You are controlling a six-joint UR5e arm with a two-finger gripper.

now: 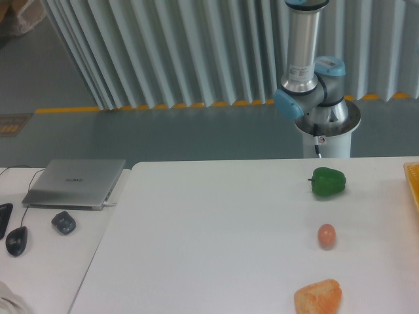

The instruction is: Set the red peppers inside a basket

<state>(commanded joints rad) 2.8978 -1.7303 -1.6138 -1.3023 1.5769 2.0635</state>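
Sitting btwn green pepper (pixel 328 182) & orange lump (pixel 319 297): small reddish item (pixel 327 235); claw unseen.

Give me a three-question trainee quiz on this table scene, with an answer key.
1. True or false: the green pepper lies inside the basket.
2. Which thing lies between the green pepper and the orange bread-like piece? A) a banana B) the small reddish item C) a cup
3. Fill in: only a sliver of the basket shows, at the picture's ___ edge.
Key: 1 false; 2 B; 3 right.
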